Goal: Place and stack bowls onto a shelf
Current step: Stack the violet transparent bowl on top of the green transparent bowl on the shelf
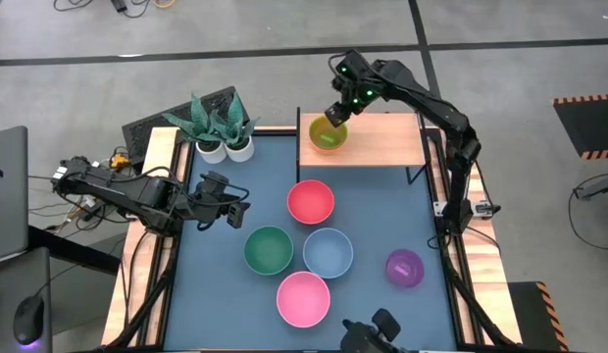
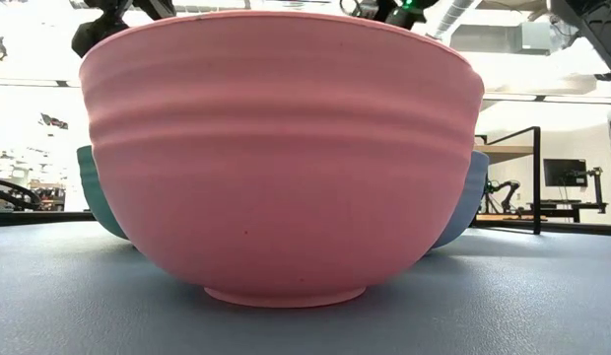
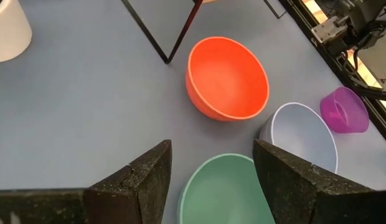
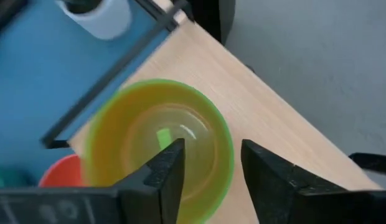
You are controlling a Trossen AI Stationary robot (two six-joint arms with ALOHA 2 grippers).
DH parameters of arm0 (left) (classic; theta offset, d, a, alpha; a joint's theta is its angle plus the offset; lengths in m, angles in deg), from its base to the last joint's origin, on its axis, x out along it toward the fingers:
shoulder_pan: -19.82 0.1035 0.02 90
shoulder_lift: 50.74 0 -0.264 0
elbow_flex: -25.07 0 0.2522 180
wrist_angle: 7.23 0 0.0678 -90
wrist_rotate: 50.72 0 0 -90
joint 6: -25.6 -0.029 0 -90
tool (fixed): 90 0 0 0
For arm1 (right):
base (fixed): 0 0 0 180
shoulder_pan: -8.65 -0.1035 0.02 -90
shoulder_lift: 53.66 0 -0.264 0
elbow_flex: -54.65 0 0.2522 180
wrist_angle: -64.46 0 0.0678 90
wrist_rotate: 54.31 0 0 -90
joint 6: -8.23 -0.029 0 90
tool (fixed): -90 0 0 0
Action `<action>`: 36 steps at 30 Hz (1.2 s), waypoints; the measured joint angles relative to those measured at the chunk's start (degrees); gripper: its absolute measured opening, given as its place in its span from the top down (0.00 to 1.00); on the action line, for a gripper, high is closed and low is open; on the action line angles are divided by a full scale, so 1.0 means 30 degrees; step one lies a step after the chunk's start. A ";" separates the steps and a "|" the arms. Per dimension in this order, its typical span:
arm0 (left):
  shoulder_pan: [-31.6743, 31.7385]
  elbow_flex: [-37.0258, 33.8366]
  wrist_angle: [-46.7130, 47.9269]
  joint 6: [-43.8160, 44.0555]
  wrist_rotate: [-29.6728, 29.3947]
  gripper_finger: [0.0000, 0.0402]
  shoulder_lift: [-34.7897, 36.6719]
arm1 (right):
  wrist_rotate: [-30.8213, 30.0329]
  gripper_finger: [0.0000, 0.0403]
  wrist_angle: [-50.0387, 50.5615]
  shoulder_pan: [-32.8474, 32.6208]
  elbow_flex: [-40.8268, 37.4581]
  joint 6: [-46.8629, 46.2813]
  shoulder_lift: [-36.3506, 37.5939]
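A yellow bowl [image 1: 327, 134] stands on its base at the left end of the light-wood shelf [image 1: 382, 147]. My right gripper [image 1: 335, 116] is open just above it. In the right wrist view one finger [image 4: 171, 171] is over the bowl's inside [image 4: 155, 146] and the other [image 4: 268, 180] is outside its rim, with a gap on both sides. My left gripper [image 1: 235, 211] is open and empty above the table, left of the red-pink bowl [image 1: 311, 202], with the green bowl [image 3: 224, 193] below its fingers. The red-pink bowl is in view.
The green bowl [image 1: 269, 250], a light blue [image 1: 329, 252], a pink [image 1: 303, 299] and a purple bowl [image 1: 405, 268] stand on the blue table top. Two white plant pots [image 1: 226, 147] stand at the far left. The pink bowl [image 2: 281, 168] fills the low view.
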 joint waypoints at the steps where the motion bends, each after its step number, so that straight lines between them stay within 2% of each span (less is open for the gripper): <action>1: 0.0000 0.0000 0.0000 0.0005 0.0022 0.48 0.0000 | 0.0140 0.54 0.0097 -0.0035 0.0000 -0.0035 0.0358; 5: -0.0005 0.0000 0.0000 -0.0002 0.0029 0.48 0.0000 | 0.0413 0.55 0.1662 -0.0561 0.0015 -0.0502 0.1975; 9: 0.0000 0.0000 -0.0006 0.0012 0.0029 0.48 0.0000 | 0.0310 0.56 0.4824 -0.1954 0.0015 -0.0765 0.3419; 12: 0.0002 0.0000 -0.0007 0.0020 0.0036 0.48 0.0000 | -0.0838 0.57 0.7018 -0.3789 -0.0006 -0.1428 0.4191; 17: -0.0005 0.0000 -0.0010 0.0046 0.0169 0.48 0.0000 | -0.1642 0.57 0.6363 -0.7656 -0.2370 -0.3241 0.6538; 23: -0.0003 0.0000 -0.0009 0.0209 0.0174 0.48 0.0000 | -0.3617 0.57 0.6715 -1.2198 -0.7385 -0.8768 0.9218; 29: -0.0005 0.0000 -0.0015 0.0209 0.0215 0.48 0.0000 | -0.3612 0.57 0.6656 -1.6470 -1.3296 -1.4831 1.1400; 32: -0.0005 0.0000 -0.0015 0.0202 0.0269 0.48 0.0000 | -0.2929 0.57 0.6247 -1.8116 -1.6031 -1.7311 1.2070; 36: -0.0005 0.0000 -0.0007 0.0063 0.0285 0.48 0.0000 | -0.0951 0.57 0.4117 -1.9522 -1.9594 -1.9166 1.2855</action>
